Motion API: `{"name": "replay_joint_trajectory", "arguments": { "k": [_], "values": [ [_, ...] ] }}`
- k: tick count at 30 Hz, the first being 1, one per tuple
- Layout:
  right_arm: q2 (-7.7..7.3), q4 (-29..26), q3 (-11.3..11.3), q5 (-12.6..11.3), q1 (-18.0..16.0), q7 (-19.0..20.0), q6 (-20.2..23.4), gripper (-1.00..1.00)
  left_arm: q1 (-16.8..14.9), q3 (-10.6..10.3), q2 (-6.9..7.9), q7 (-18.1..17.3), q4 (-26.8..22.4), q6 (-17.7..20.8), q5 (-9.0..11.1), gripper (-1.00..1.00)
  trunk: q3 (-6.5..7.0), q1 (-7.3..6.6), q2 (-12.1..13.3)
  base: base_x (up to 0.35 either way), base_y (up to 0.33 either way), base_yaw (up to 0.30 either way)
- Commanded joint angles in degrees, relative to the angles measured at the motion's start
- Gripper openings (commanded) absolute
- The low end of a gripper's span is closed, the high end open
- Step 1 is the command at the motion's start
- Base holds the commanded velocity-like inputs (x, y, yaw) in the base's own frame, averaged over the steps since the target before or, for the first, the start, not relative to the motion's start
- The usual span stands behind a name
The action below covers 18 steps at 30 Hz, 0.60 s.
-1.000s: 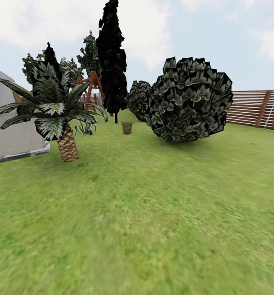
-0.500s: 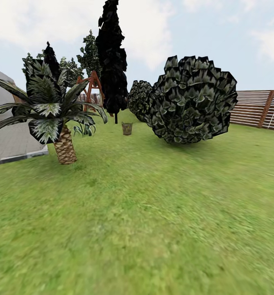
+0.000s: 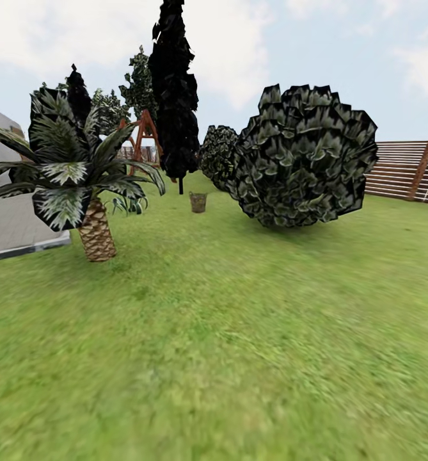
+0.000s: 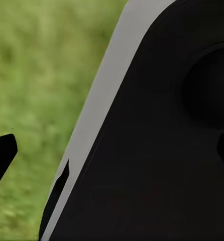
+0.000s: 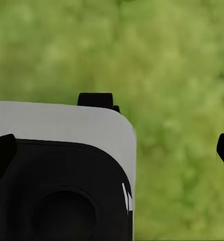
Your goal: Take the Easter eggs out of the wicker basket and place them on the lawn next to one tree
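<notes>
Wicker basket (image 3: pixel 198 202) stands far off on the lawn (image 3: pixel 239 333); jaws' state cannot be told.

Even, bright daylight under a pale cloudy sky (image 3: pixel 341 45). The grass (image 3: pixel 239 358) smears into soft blur up close. The round bush (image 3: pixel 300 157) casts a faint shadow. Both wrist views show grass unfocused.
</notes>
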Motion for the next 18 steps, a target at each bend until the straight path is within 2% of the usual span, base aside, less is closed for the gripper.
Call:
{"name": "replay_joint_trajectory", "arguments": {
  "k": [1, 5, 13, 18],
  "values": [
    [-0.01, 0.05, 0.0, 0.02, -0.03, 0.06, -0.19, 1.0, 0.02, 0.16, 0.0, -0.01, -0.1, 0.08, 0.18, 1.0, -0.05, 0.03, -0.02, 0.325, 0.0, 0.059],
    [-0.01, 0.05, 0.0, 0.02, -0.03, 0.06, -0.19, 1.0, 0.02, 0.16, 0.0, 0.0, -0.1, 0.08, 0.17, 1.0, -0.05, 0.03, -0.02, 0.325, 0.0, 0.143],
    [-0.01, 0.05, 0.0, 0.02, -0.03, 0.06, -0.19, 1.0, 0.02, 0.16, 0.0, -0.02, -0.1, 0.08, 0.16, 1.0, -0.05, 0.03, -0.02, 0.325, 0.0, 0.24],
    [-0.02, 0.05, 0.0, 0.02, -0.03, 0.06, -0.19, 1.0, 0.02, 0.16, 0.0, -0.01, -0.1, 0.08, 0.16, 1.0, -0.05, 0.03, -0.02, 0.325, 0.0, 0.093]
  ]
}}
